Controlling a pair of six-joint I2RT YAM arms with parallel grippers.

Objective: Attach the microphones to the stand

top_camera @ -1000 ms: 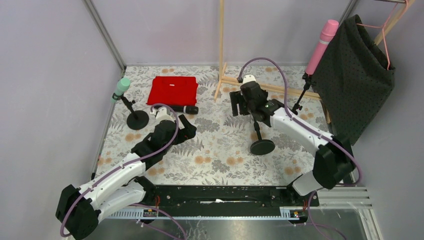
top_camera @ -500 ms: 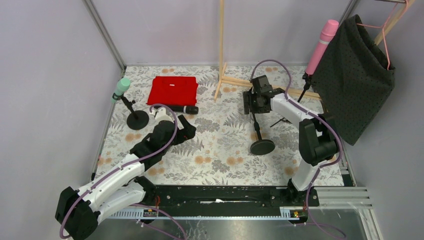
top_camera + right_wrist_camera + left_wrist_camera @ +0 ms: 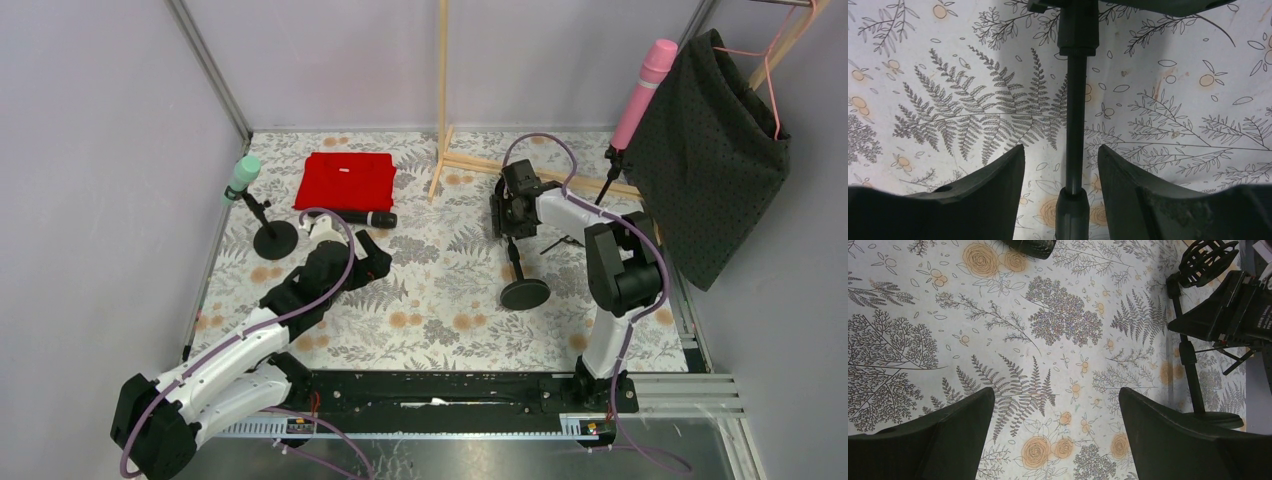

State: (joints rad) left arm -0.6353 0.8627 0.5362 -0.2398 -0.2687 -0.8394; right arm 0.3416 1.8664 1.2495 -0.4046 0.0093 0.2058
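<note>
**A:** The black microphone lies flat on the tabletop. It is well apart from the empty stand, on that stand's left-arm side, just beside a folded red cloth. The green microphone and the pink microphone each sit in a stand of their own, farther out from the empty stand on either side.

**B:** So one is left to mount. What does each claw have?

**A:** Neither grips anything. The left claw hangs wide open and empty, near the black microphone. The right claw straddles the empty stand's pole, part open, with a gap showing on each side.

**B:** And the risk?

**A:** Probably the stand itself. Its base looks small for the pole's height, so an off-centre squeeze could tip or drag it. That would swing the clip away from where the microphone has to go. The slim, round microphone might also roll out from between the left claw's fingers, or snag the cloth when it is lifted.
</note>
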